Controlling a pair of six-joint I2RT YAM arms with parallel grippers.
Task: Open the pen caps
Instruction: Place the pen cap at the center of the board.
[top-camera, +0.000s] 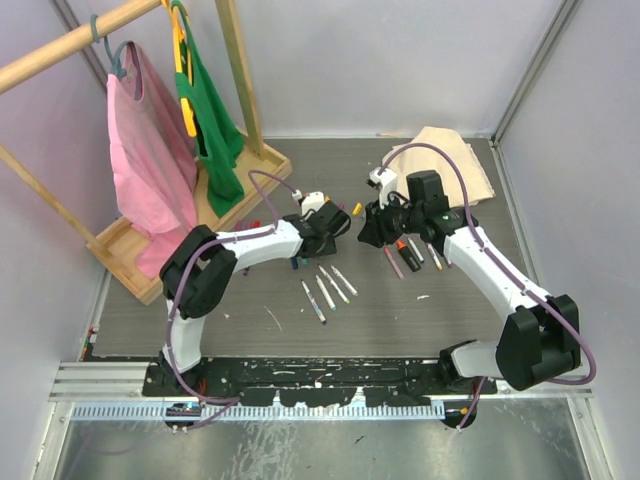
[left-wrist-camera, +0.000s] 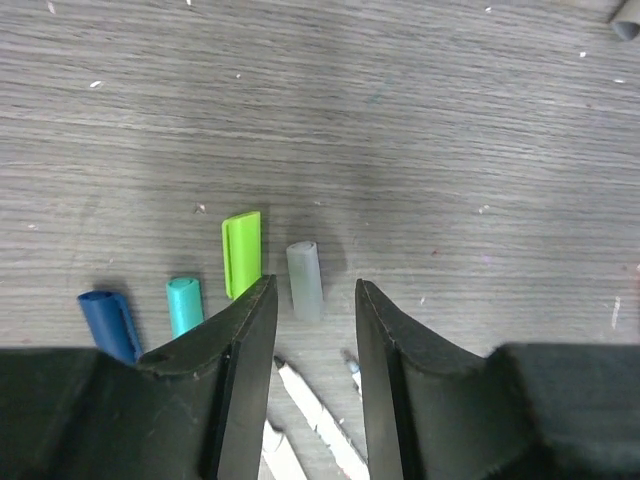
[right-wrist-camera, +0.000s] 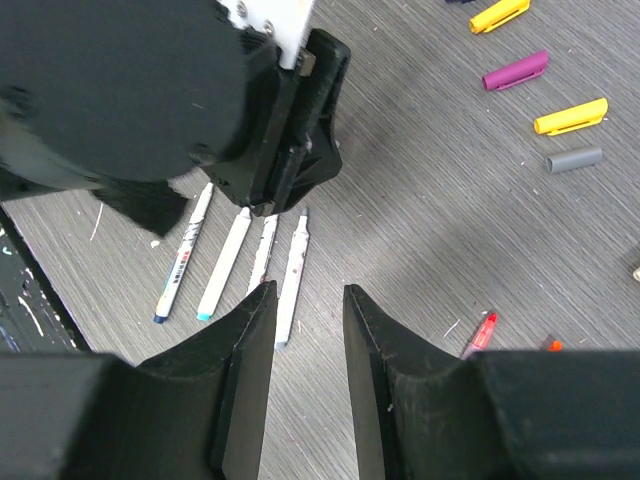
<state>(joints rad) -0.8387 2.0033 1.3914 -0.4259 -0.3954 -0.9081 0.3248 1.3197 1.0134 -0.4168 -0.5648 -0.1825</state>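
From above, we see the left arm (top-camera: 215, 265) rise from its base, fold at the elbow and stretch to the right, low over the table (top-camera: 470, 300). The right arm (top-camera: 500, 280) mirrors it, reaching up and to the left. The left gripper (top-camera: 335, 222) and right gripper (top-camera: 368, 225) face each other near mid-table, close but apart. A fan of white pen barrels (top-camera: 330, 288) lies just in front of them. A wooden rack (top-camera: 150, 250) with a pink garment (top-camera: 150, 160) and a green garment (top-camera: 210, 110) stands at far left, and a beige cloth (top-camera: 450, 160) lies at far right.

The overhead view does not resolve the pen caps – the wrist cameras do. The left wrist view shows its claw spread with nothing between the fingers (left-wrist-camera: 250, 340). Beyond them four caps lie loose in a row on the table: a blue cap (left-wrist-camera: 110, 320), a teal cap (left-wrist-camera: 185, 305), a lime-green cap (left-wrist-camera: 242, 253) and a grey cap (left-wrist-camera: 305, 280), the grey one just past the gap.

The right wrist view shows that claw parted too, with bare table in the gap. It faces the left gripper's black body, which hangs over four barrels. Off to the right are more caps – two yellow caps (right-wrist-camera: 570, 116), a magenta cap (right-wrist-camera: 515, 70) and a grey one that may or may not be the same cap. A red pen (right-wrist-camera: 482, 332) lies beside the right finger.
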